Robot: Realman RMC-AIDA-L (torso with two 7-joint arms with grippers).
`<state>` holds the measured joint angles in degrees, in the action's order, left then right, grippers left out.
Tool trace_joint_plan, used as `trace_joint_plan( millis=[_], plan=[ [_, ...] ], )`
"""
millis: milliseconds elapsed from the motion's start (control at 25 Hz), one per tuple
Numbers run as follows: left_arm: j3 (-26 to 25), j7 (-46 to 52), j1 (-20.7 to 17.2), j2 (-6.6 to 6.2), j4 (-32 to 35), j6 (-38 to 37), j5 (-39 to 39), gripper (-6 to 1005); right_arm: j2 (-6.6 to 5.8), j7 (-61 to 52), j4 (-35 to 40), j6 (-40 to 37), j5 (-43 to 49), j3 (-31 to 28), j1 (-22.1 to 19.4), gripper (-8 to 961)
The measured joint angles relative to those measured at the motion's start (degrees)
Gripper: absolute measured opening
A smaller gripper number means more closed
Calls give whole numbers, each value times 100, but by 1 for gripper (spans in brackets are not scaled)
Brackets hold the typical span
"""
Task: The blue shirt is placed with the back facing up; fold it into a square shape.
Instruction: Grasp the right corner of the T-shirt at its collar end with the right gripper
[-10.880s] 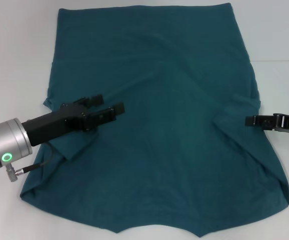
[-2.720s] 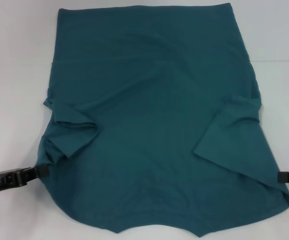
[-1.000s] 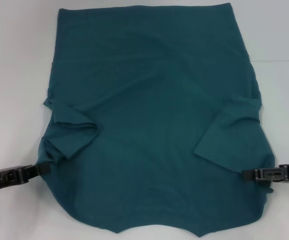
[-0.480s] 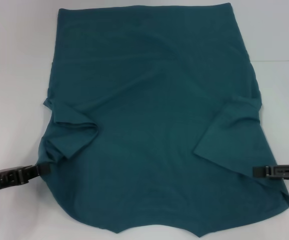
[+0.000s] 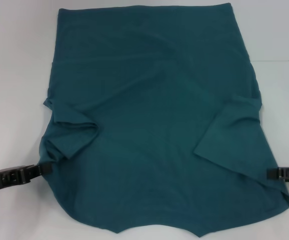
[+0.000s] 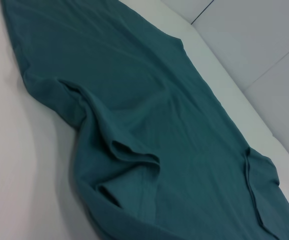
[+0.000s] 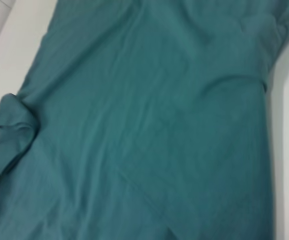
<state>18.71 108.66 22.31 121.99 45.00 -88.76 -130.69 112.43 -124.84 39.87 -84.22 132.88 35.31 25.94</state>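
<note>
You have the blue shirt [image 5: 154, 120] spread flat across the middle of the white table [image 5: 14, 60], filling most of the head view. Its long axis runs away from the robot: the straight hem edge lies at the far end, and the curved, notched edge with the shoulders sits at the near end, closest to the robot. The plain side faces up; no lettering shows. Both sleeves are folded inward onto the body. The left sleeve [image 5: 72, 135] is bunched into a rumpled fold near the left edge, and the right sleeve [image 5: 232, 132] lies as a flatter, angled flap.

Your left gripper [image 5: 43, 170] is low at the shirt's left edge, near the shoulder end, with its tip at the cloth. Its fingers are pinching the fabric. Your right gripper [image 5: 274, 173] is at the right edge at about the same depth, its tip on the cloth margin; you cannot tell from these views whether its fingers are pinching the fabric or spread.

The table is plain, smooth and white. A faint seam line [image 5: 279, 61] crosses it on the far right. In the left wrist view, pale panels [image 6: 254, 35] with thin dark joints rise beyond the table edge.
</note>
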Motion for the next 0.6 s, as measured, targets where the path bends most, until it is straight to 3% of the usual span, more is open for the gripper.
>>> trace_joint_plan(
  millis=[600],
  plan=[
    [-25, 45, 61, -18, 0, -3, 0, 17, 88, -5, -35, -223, 149, 16, 51, 920]
  ],
)
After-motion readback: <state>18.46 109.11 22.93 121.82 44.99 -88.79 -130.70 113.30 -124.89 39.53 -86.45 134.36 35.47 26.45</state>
